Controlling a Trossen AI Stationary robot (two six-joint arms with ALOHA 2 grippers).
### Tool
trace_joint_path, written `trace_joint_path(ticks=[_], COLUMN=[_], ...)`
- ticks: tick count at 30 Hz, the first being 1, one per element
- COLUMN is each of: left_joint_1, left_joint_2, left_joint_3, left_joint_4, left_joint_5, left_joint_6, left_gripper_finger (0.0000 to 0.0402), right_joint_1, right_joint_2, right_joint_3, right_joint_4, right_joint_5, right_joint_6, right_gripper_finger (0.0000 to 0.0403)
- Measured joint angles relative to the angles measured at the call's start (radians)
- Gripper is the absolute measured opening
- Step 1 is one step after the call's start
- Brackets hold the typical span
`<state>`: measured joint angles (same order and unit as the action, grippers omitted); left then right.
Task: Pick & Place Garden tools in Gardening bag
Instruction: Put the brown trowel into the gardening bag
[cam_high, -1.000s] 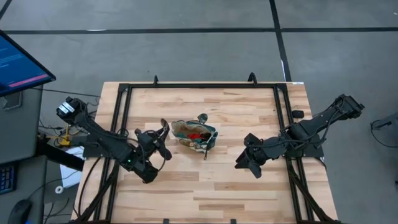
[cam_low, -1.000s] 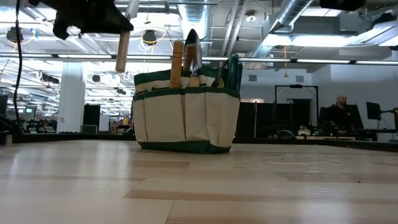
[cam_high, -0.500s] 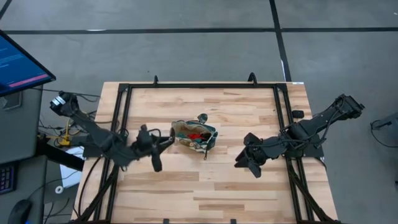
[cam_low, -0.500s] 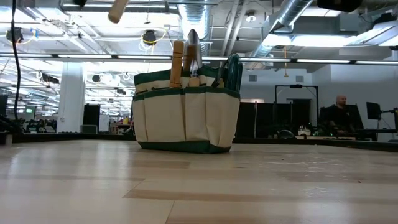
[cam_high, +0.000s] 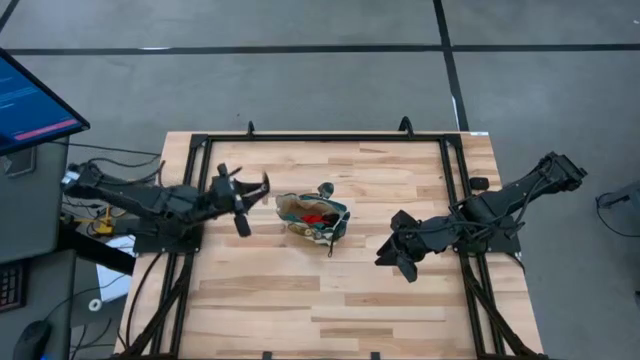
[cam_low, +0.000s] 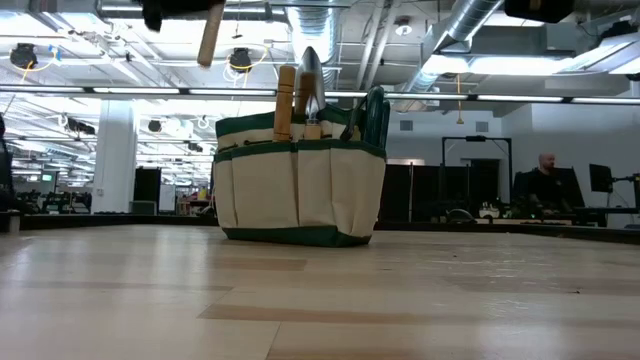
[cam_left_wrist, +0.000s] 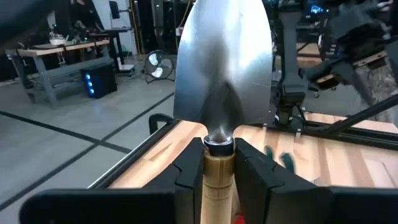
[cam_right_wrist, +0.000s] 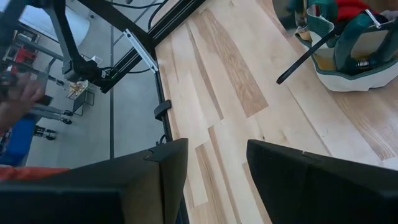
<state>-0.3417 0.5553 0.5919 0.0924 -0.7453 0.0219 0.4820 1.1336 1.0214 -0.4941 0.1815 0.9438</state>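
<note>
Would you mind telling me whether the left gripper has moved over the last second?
Yes. In the high view the left gripper, shut on a trowel, has swung from the table's near side toward its far edge, staying left of the bag.

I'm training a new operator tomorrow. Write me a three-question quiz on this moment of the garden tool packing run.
1. True or false: the left claw grips a silver-bladed trowel with a light wooden handle.
2. Where is the beige fabric tote with dark green trim?
A. lying on its side
B. standing upright on the light wooden table
C. hanging from the right claw
3. Fill in: in the high view, the right claw hovers to the ____ of the tote.

Key: 1 true; 2 B; 3 right.
</note>
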Motion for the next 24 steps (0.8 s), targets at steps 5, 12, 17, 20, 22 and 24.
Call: trace_joint_path(ticks=[5, 12, 17, 20, 22, 24], left_joint_1=[0.125, 0.243, 0.321, 0.368, 0.396, 0.424], left_joint_2=[-0.124, -0.141, -0.105, -0.077, -0.047, -0.005], left_joint_3=[-0.166, -0.376, -0.471, -0.5, -0.503, -0.503], left_joint_4=[0.098, 0.352, 0.503, 0.597, 0.642, 0.657], left_joint_5=[0.113, 0.222, 0.246, 0.278, 0.321, 0.362], left_joint_6=[-0.027, -0.055, -0.083, -0.087, -0.097, -0.121], left_gripper_finger=[0.0061, 0.0061, 0.0061, 0.0061, 0.0061, 0.0061], right_joint_1=[-0.001, -0.002, -0.01, -0.016, -0.023, -0.033], right_joint_2=[0.0, 0.0, 0.0, 0.0, 0.0, 0.0], right_joint_3=[0.0, 0.0, 0.0, 0.0, 0.0, 0.0], right_joint_4=[0.0, 0.003, 0.004, 0.007, 0.008, 0.008], right_joint_5=[0.0, 0.0, 0.0, 0.0, 0.0, 0.0], right_joint_6=[0.007, 0.027, 0.06, 0.06, 0.06, 0.06], right_gripper_finger=[0.0159, 0.0159, 0.0159, 0.0159, 0.0159, 0.0159])
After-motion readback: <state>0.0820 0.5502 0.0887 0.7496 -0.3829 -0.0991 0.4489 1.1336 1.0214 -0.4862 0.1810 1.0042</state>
